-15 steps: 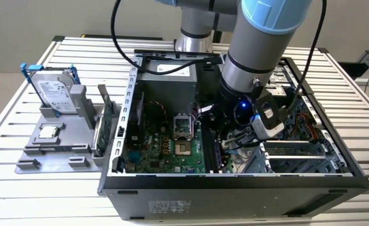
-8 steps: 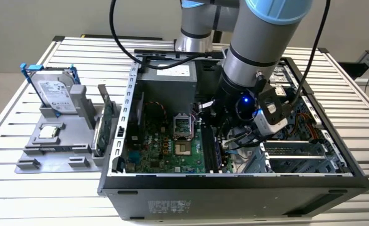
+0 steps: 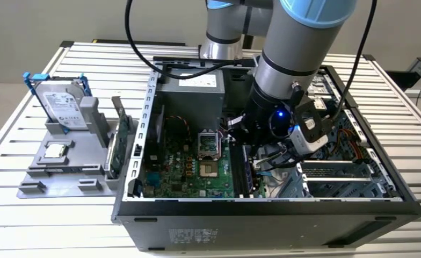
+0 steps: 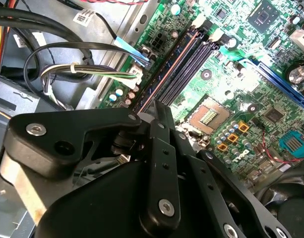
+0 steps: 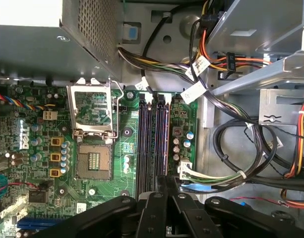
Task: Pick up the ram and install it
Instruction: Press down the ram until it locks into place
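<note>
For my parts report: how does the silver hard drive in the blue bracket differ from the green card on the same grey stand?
The silver hard drive in its blue bracket shows a broad face; the green circuit card shows its thin edge. The drive stands farther from the open computer case; the card stands beside it. Both stand upright on the grey plastic stand.

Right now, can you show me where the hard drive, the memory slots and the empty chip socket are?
hard drive [image 3: 62, 105]: exterior view, its silver face.
memory slots [image 5: 152, 141]: first wrist view, middle of the dark rails.
processor socket [image 5: 93, 163]: first wrist view, the square of contacts.
</note>
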### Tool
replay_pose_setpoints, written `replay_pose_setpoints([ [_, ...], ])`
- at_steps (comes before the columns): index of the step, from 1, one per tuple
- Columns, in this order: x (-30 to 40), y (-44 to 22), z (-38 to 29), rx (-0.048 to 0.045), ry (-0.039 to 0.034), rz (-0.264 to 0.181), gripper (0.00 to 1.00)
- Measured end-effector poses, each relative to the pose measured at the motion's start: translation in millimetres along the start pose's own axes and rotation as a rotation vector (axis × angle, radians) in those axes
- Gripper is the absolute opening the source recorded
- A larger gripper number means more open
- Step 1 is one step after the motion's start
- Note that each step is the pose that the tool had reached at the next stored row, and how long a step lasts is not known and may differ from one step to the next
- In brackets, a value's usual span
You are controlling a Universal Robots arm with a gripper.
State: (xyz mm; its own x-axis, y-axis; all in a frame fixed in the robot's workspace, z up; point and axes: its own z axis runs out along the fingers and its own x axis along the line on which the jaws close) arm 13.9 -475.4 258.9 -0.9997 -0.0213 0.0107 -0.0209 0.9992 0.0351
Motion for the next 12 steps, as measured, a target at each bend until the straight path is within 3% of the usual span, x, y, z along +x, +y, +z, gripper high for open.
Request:
replay_pose_setpoints([
  [12,0.0,0.0,0.0,0.0001,0.0,-0.001,0.0],
])
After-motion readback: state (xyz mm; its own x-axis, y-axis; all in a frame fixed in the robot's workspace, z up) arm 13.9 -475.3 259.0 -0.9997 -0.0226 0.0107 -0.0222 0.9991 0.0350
